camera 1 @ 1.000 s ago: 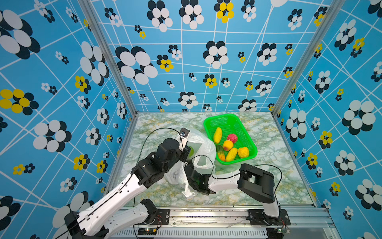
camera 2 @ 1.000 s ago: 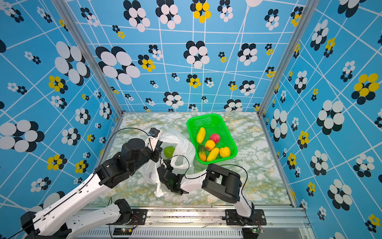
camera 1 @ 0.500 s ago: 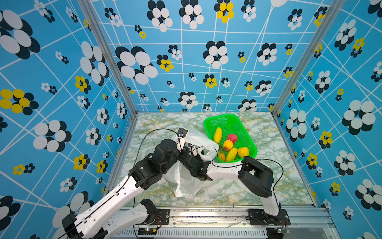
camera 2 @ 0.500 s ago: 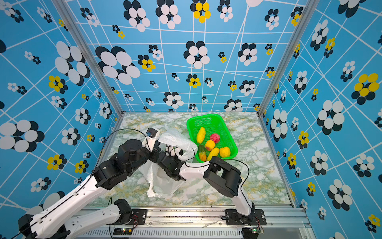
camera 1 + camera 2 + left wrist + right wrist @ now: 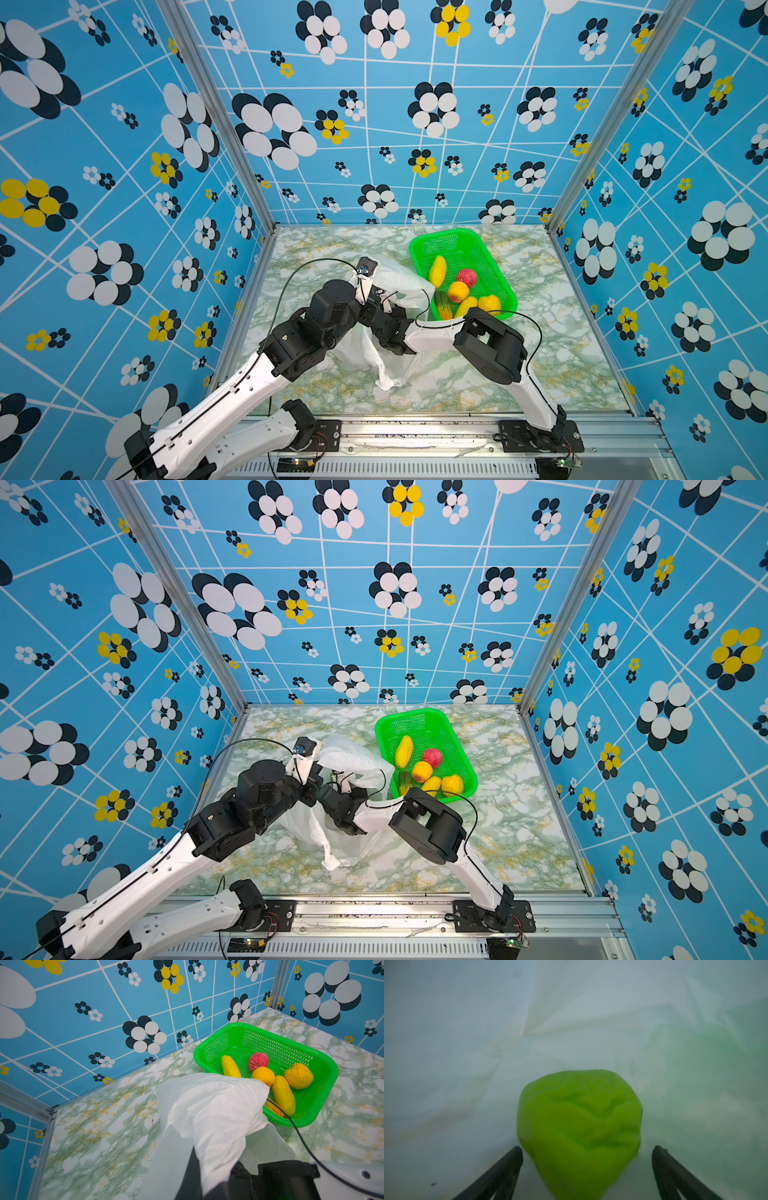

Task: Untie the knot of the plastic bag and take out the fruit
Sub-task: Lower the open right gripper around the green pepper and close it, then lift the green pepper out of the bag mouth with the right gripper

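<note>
A green plastic mesh basket held yellow, orange and red toy fruits, and a thin crinkly white plastic bag lay just beside that basket, shrouding the right gripper. Its jaws stood wide apart inside the bag, with a wrinkled bright-green round fruit between them; the left gripper was clamped on the bag's film

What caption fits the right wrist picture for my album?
Open jaws flank a crinkled green fruit inside the white plastic bag.
</note>
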`<state>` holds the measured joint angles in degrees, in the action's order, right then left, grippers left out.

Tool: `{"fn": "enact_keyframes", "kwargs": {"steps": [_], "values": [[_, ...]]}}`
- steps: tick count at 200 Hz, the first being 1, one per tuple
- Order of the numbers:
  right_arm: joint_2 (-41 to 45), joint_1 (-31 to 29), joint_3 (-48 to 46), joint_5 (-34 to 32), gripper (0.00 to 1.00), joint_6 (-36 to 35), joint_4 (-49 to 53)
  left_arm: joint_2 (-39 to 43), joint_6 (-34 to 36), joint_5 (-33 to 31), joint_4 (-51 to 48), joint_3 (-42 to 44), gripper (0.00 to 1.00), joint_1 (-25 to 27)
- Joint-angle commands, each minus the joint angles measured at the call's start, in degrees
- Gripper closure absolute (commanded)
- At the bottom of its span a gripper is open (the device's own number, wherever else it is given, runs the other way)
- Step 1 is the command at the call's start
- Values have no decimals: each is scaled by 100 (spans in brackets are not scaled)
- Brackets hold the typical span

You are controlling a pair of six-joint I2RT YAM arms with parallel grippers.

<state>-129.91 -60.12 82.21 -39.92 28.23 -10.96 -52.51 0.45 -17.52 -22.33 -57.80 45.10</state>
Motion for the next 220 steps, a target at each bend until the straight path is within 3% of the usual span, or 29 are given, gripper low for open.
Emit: {"fn": "enact_keyframes", "kwargs": {"steps": [1, 24, 55, 98, 138, 220], "values": [[-310, 128, 487, 327, 1, -50, 223, 50, -60, 3, 58, 26, 100, 24], [-551, 150, 891, 418, 6, -19, 516, 48, -45, -4, 49, 15, 100, 20], [-492, 158, 895, 494, 25, -17, 517, 87, -34, -64, 35, 41, 100, 25], [287, 149, 30, 631, 45, -111, 33, 27, -27, -270, 27, 67, 100, 7], [1509, 64, -1057, 1054, 54, 51, -339, -370, 41, -428, -1, -23, 100, 8], [3470, -234, -3023, 1678, 60, 132, -1342, -542, 21, -524, 99, 58, 100, 5]]}}
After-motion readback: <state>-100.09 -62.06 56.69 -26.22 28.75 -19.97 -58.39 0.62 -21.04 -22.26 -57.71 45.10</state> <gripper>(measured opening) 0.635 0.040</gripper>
